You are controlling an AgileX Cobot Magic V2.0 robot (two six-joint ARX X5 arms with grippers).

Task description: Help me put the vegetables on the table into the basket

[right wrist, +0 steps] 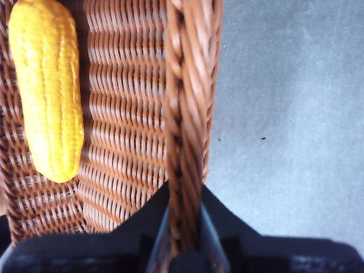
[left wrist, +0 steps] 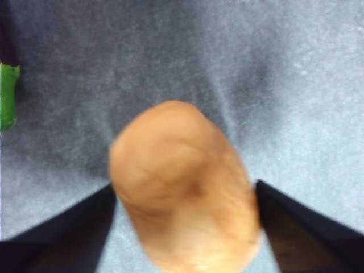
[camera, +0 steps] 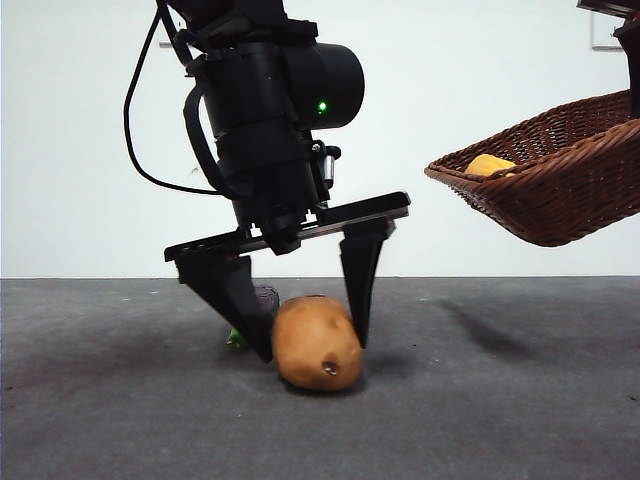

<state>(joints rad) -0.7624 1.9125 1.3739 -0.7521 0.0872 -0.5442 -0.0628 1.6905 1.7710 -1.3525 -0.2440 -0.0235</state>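
Front view: left claw [camera: 312, 345] straddles smooth oval potato [camera: 317, 343]; woven basket [camera: 560, 190] tilted.

Dark grey table [camera: 520, 400] bears the potato [camera: 316, 343] and eggplant [camera: 262, 300]

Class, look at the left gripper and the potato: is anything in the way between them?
Nothing visible. The left gripper has its fingers open on either side of the potato; the eggplant lies off to one side.
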